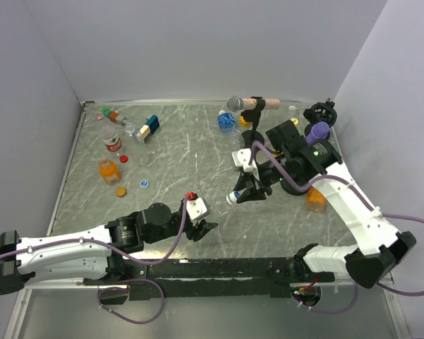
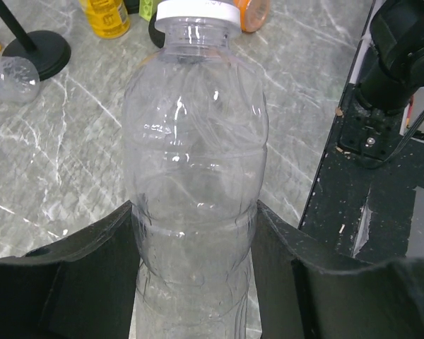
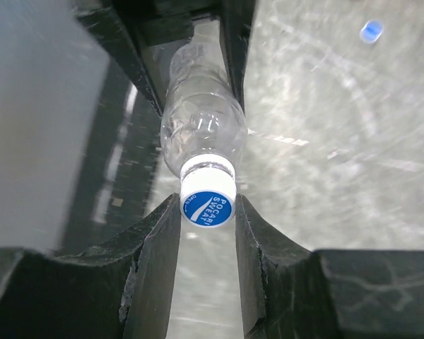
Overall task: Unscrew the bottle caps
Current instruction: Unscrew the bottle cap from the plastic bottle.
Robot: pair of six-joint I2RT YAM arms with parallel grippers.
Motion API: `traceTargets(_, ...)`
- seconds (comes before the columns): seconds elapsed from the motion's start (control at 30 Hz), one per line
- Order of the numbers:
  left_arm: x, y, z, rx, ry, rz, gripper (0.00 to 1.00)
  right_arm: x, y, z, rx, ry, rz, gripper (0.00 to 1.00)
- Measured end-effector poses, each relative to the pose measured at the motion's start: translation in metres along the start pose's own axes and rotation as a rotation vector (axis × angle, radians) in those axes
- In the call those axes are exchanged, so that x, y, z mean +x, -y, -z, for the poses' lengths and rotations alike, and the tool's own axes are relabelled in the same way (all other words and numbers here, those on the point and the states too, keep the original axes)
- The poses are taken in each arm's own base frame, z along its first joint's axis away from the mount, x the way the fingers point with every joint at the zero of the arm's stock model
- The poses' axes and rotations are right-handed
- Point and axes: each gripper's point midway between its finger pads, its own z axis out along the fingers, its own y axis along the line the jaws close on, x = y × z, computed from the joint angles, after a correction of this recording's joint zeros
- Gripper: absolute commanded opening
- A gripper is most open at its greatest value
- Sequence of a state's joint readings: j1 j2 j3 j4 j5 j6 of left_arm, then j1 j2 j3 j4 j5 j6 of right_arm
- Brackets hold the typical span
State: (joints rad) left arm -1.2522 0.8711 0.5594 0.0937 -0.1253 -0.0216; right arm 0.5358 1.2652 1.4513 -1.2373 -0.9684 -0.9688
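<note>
A clear label-less bottle is held off the table between my two arms. My left gripper is shut on its lower body, one black finger pressing each side. The bottle cap is white with a blue printed top, and it points into the right wrist view. There my right gripper is shut on it, both fingers touching its ribbed sides. From above, the cap sits at the right gripper, and the left gripper lies just below and to the left.
At the back left stand an orange bottle and a red-labelled clear bottle, with loose caps and a blue-and-tan block. A grey microphone, a purple microphone and another orange bottle crowd the right.
</note>
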Motion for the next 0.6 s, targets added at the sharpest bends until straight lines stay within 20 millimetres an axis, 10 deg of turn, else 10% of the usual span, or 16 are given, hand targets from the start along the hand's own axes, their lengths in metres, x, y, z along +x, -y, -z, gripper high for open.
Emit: traceTargets(0.6,-0.003,-0.001,0.003,0.022,0.009,0.007,0.01,-0.013,0.002,0.014,0.075,0.017,0.214,0.21)
